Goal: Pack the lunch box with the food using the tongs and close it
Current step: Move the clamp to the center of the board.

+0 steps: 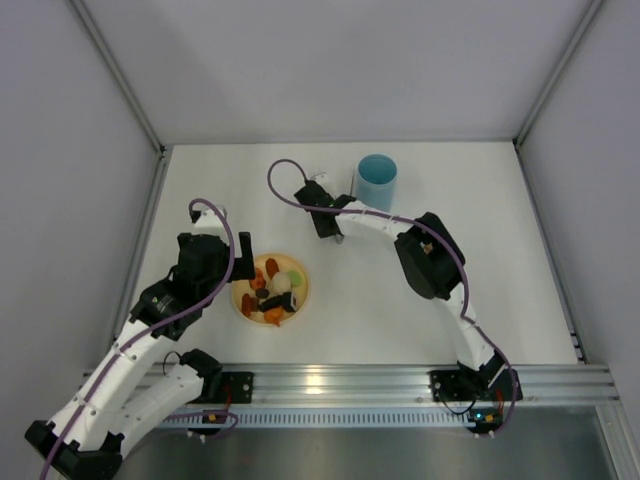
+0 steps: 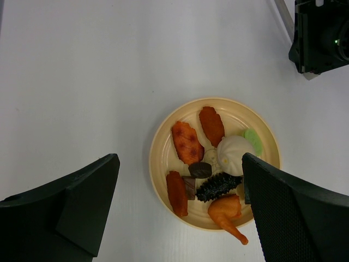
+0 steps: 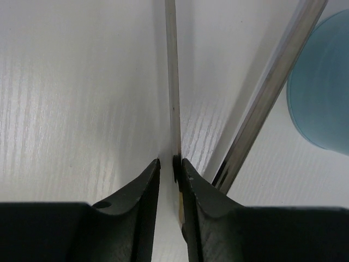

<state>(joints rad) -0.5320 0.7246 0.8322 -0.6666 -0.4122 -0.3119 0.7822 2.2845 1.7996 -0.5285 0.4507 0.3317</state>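
Note:
The food (image 2: 210, 164), small orange, brown, black, white and green pieces, lies on a yellow plate (image 2: 158, 158). My left gripper (image 2: 179, 164) hangs open above the plate, one finger on each side of it; the same gripper (image 1: 212, 262) shows left of the plate (image 1: 240, 302) in the top view. The light blue lunch box (image 1: 377, 180) stands open-topped at the back. Left of it my right gripper (image 1: 322, 218) points down at the table. Its jaws (image 3: 170, 162) have closed to a narrow slit on one arm of the silver tongs (image 3: 172, 82), which lies against the right finger. The other arm (image 3: 267, 93) runs outside, toward the lunch box (image 3: 327, 93).
Grey walls enclose the white table (image 1: 480, 300) on three sides. An aluminium rail (image 1: 330, 380) with both arm bases runs along the near edge. Part of the right arm (image 2: 322, 33) shows black at the top right of the left wrist view.

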